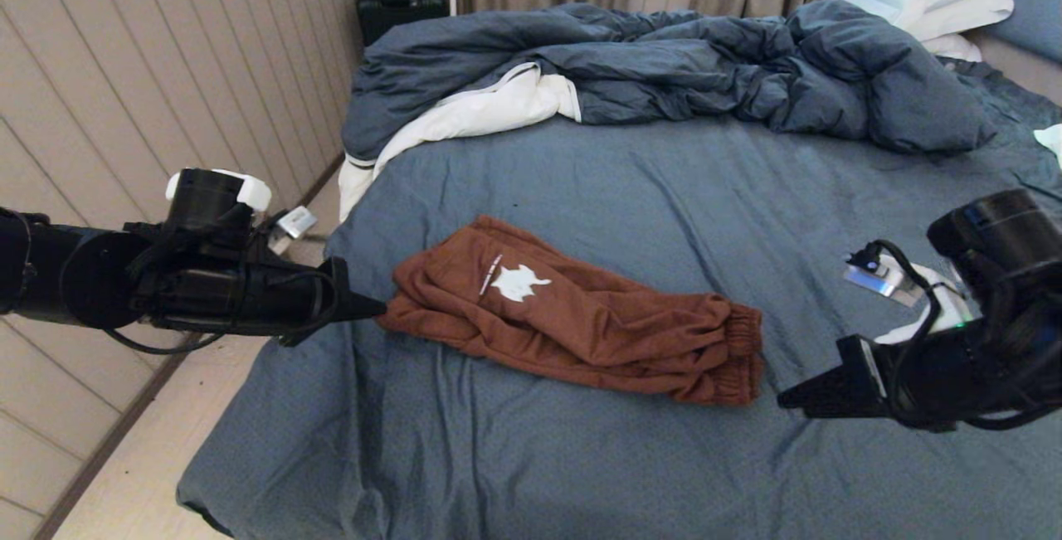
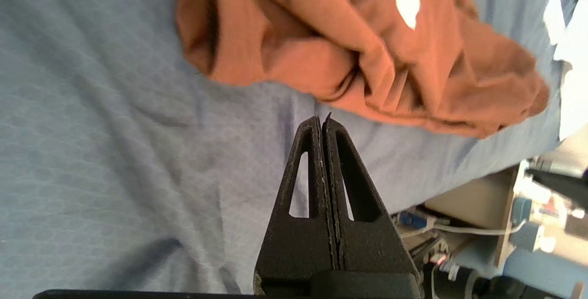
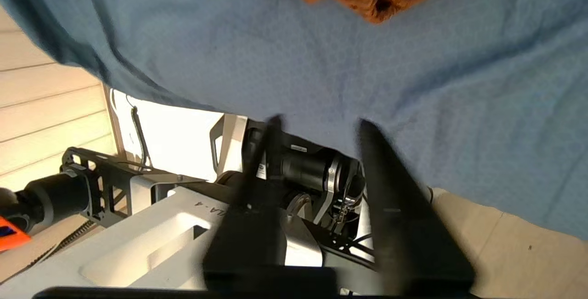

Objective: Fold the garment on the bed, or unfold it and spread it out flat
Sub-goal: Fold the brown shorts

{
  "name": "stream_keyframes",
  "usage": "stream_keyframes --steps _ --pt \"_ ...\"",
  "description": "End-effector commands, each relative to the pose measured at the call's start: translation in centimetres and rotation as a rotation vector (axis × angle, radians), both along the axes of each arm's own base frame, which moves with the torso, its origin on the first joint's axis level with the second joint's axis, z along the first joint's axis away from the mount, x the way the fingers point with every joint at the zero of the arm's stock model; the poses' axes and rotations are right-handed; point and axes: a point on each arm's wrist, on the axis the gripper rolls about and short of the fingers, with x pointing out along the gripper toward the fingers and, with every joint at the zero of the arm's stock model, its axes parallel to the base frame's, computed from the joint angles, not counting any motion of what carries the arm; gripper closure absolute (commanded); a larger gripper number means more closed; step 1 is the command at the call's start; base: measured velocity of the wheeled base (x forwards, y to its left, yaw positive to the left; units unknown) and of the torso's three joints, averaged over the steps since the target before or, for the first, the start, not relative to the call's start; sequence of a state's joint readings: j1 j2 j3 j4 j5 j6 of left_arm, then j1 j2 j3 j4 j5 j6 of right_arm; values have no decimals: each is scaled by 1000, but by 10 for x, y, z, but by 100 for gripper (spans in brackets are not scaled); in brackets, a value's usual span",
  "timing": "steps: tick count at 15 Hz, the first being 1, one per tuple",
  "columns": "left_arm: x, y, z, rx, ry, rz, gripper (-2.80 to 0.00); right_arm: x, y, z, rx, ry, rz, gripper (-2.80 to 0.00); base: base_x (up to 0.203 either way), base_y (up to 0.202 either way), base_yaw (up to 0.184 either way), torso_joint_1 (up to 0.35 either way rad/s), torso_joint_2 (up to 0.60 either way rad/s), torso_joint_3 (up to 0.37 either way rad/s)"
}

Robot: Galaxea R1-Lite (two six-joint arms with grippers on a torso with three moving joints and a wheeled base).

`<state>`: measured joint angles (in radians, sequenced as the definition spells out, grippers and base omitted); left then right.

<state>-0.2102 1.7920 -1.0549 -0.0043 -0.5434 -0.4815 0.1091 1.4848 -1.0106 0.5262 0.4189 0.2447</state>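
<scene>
Two claws flank the shorts (image 1: 572, 316) bunched mid-bed (image 1: 531, 457), left claw (image 1: 377, 306) closed empty at one end, right claw (image 1: 788, 399) parted empty near the gathered end; soft, light cloth, probably best pinched at corners.

L gripper (image 2: 321, 122) shut (arm level), R gripper (image 3: 317, 126) parted, low at right.

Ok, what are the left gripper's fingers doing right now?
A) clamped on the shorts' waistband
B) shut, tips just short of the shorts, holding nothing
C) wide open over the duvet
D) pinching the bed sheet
B: the left gripper has its fingers pressed together and empty, with bare sheet showing between the tips and the rust-brown shorts.
</scene>
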Motion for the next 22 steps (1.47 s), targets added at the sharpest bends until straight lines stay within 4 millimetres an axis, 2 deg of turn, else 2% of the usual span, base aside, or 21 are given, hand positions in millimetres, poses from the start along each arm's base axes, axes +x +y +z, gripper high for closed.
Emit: stream_keyframes --steps 1,4,7,10,16,22 --pt "1 -4 -6 1 24 -11 0 4 9 -1 3 7 41 -280 0 0 0 0 0 0" --pt "-1 -4 -4 -2 17 -12 0 0 41 10 12 -36 180 -280 0 0 0 0 0 0" --pt "-2 -5 -4 -4 20 -15 0 20 68 7 5 -20 252 -280 0 0 0 0 0 0" --pt "-3 -6 -5 -3 22 -20 0 44 86 -9 -53 17 264 -280 0 0 0 0 0 0" --pt "-3 -7 -6 -1 24 -23 0 99 112 -27 -65 21 261 -280 0 0 0 0 0 0" --pt "-1 -8 -10 -1 19 -24 0 121 115 -35 -101 9 216 -280 0 0 0 0 0 0"
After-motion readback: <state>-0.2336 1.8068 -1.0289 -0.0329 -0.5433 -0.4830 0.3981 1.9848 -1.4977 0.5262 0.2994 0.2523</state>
